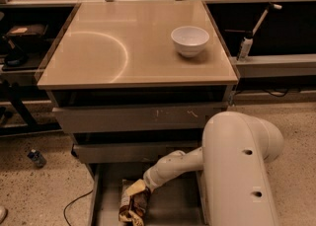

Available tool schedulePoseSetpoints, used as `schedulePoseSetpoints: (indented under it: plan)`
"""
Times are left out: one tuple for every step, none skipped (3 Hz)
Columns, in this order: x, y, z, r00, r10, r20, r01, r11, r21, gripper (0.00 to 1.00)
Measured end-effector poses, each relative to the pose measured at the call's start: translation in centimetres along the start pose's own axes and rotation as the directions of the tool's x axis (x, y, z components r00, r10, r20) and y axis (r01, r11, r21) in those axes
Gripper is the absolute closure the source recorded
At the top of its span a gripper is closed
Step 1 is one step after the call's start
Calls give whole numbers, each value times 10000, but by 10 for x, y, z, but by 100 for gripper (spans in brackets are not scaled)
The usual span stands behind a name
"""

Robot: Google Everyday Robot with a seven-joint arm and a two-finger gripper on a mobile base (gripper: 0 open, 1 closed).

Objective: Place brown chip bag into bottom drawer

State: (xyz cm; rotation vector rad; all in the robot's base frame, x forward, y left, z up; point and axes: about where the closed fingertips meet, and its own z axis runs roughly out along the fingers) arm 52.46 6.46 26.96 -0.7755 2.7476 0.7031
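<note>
Brown chip bag lies on the floor of the pulled-out bottom drawer, at 6 o'clock in view and 7 o'clock from the white bowl, with the gripper touching its upper end from 1 o'clock, though whether that claw is spread or pinching cannot be told.

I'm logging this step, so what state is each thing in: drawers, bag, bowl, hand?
bottom drawer: pulled open.
brown chip bag: lying on the drawer floor.
hand: down in the bottom drawer, at the bag's upper end.
scratched-front drawer: looks pushed in.
middle drawer: looks pushed in.
white bowl: upright on the cabinet top.
</note>
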Motion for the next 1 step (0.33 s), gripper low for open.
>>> schedulePoseSetpoints:
  plan:
    - [0, 0, 0, 10000, 0, 0, 0, 10000, 0, 0]
